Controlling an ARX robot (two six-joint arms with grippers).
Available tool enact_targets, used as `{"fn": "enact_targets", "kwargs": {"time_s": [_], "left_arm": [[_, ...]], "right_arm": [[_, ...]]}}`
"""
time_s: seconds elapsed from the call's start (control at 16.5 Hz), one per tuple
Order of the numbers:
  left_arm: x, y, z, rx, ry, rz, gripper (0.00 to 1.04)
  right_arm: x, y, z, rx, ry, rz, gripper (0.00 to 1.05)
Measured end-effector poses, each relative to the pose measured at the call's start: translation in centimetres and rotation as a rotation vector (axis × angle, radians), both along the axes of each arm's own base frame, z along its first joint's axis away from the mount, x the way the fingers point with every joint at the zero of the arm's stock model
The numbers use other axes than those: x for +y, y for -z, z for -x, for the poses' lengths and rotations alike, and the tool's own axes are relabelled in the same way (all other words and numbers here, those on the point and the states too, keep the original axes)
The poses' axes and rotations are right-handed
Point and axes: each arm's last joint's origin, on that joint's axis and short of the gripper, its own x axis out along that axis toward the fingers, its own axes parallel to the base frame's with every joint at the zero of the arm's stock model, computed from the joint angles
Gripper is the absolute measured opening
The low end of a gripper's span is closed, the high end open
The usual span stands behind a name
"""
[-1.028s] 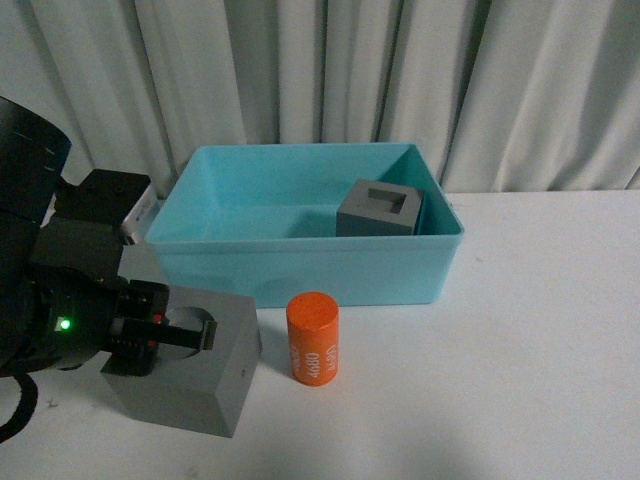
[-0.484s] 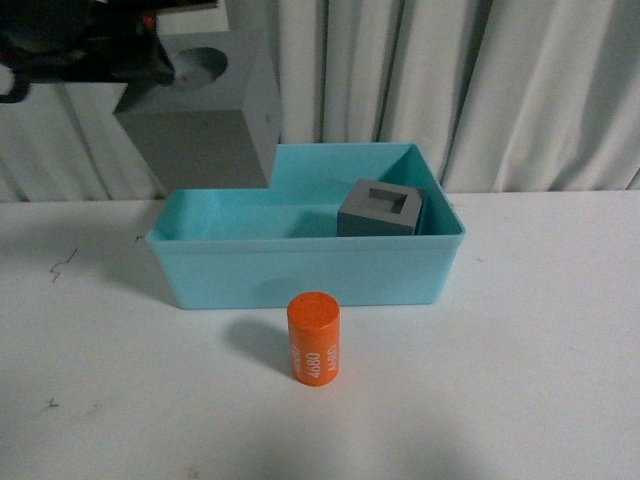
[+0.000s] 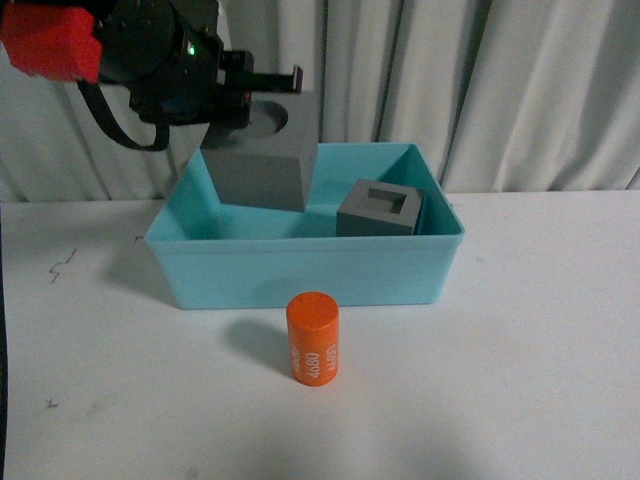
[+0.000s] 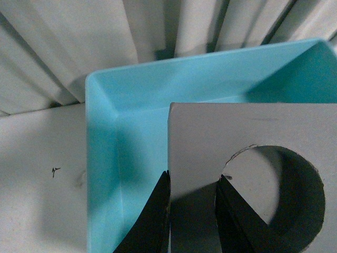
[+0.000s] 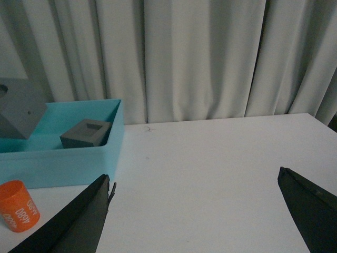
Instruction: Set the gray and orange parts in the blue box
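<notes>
My left gripper [image 3: 268, 82] is shut on the gray cube with the round recess [image 3: 262, 160], one finger outside its wall and one inside the recess [image 4: 279, 195]. It holds the cube in the air above the left part of the blue box [image 3: 300, 272]. The gray cube with the square recess [image 3: 380, 208] sits inside the box at its right. The orange cylinder [image 3: 313, 338] with white digits stands upright on the table in front of the box. My right gripper [image 5: 195, 184] is open over bare table, right of the box [image 5: 58, 158] and the cylinder [image 5: 18, 212].
The white table [image 3: 540, 360] stretches out in front and to the right of the box. A pale curtain [image 3: 520, 80] hangs close behind the table. The left arm's dark body and a red part [image 3: 50, 40] fill the upper left.
The left gripper lifted the round-recess cube off the table beside the cylinder, raised it high at the left, then brought it rightward and lower over the box. The other parts have not moved.
</notes>
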Motion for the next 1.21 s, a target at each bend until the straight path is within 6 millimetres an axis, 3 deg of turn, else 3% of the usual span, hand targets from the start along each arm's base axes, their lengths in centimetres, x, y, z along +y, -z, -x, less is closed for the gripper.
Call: {"fn": "enact_targets", "kwargs": {"time_s": [0.18, 0.42, 0.73, 0.97, 1.09, 1.15, 1.21], "left_arm": [[1.0, 2.7, -1.3, 0.041, -0.031, -0.058, 0.19], [2.0, 4.6, -2.3, 0.068, -0.057, -0.093, 0.19], [2.5, 5.2, -2.5, 0.082, -0.062, -0.098, 0.2], [2.3, 5.0, -1.6, 0.096, -0.047, -0.052, 0.73], [2.7, 3.6, -0.5, 0.074, -0.037, -0.007, 0.91], [3.7, 1.5, 1.4, 0.057, -0.035, 0.056, 0.99], [4.8, 0.0, 3.1, 0.025, -0.032, 0.116, 0.97]], "right_arm": [[0.0, 0.0, 0.0, 0.0, 0.0, 0.0, 0.98], [0.0, 0.0, 0.0, 0.0, 0.0, 0.0, 0.98], [0.0, 0.0, 0.0, 0.0, 0.0, 0.0, 0.98], [0.0, 0.0, 0.0, 0.0, 0.0, 0.0, 0.98], [0.0, 0.0, 0.0, 0.0, 0.0, 0.0, 0.98], [0.0, 0.0, 0.0, 0.0, 0.0, 0.0, 0.98], [0.0, 0.0, 0.0, 0.0, 0.0, 0.0, 0.98]]}}
